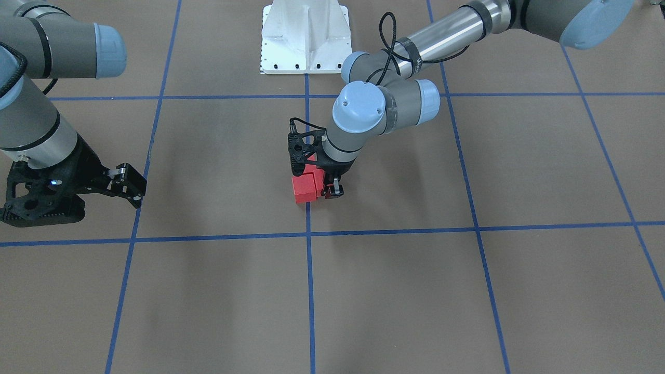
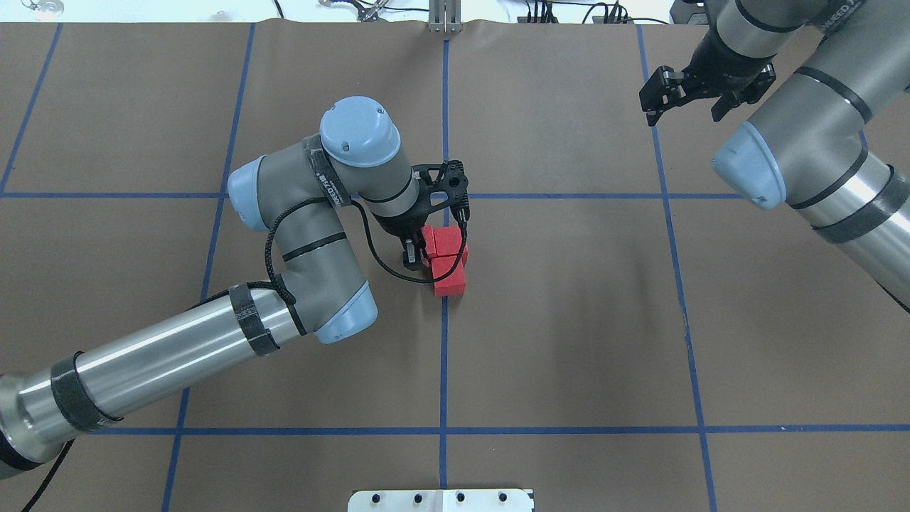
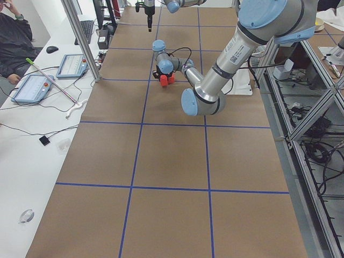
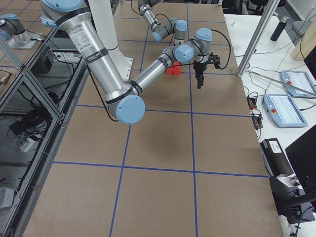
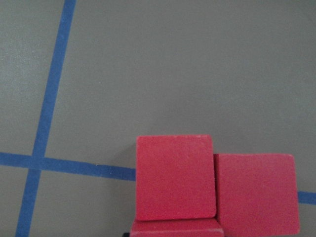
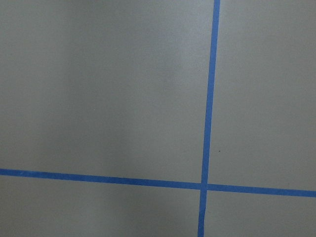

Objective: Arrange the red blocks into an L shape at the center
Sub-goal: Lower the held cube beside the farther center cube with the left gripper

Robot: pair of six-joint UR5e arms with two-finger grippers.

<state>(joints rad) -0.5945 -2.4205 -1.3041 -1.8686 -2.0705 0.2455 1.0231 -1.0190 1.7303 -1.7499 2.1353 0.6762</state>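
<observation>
Overhead, we find the left two-finger gripper [image 2: 418, 256] close at nine o'clock of the three small matte red cubes [image 2: 449, 279]. They huddle touching on the blue tape line [image 2: 443, 355] in the brown matte centre area [image 2: 512, 284]. Its jaws clamp one, while the right two-finger gripper [image 2: 684, 107] hangs spread and empty at two o'clock. We judge the cubes light, stiff and unslippery, best pinched on two opposite free faces. Only the left wrist view shows two flush, a third's edge at six o'clock.
</observation>
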